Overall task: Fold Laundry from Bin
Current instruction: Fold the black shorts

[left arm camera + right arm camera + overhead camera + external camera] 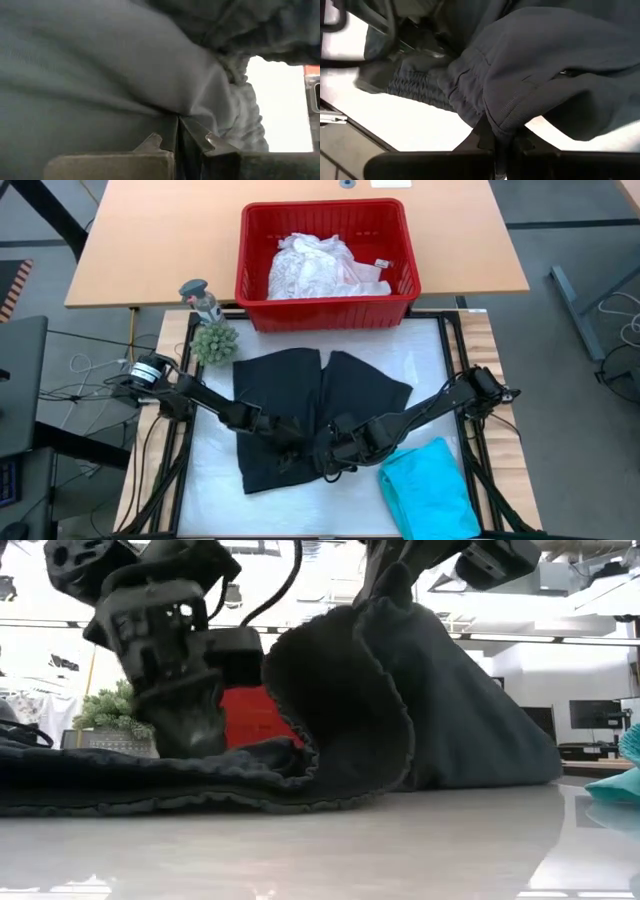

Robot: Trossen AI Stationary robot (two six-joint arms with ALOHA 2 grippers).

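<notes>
Both grippers, left [290,442] and right [335,458], are clamped on the black garment [300,395] near the white tabletop's [420,355] front edge. A teal cloth [430,490] lies at the front right corner, and white laundry [310,265] fills the red bin [255,290] beyond the back edge.

Probably lab: monitor [594,718], floor cables [85,375]

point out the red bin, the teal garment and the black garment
red bin [325,216], high view, far rim
teal garment [430,490], high view, middle of the fold
black garment [275,385], high view, flat left part
</notes>
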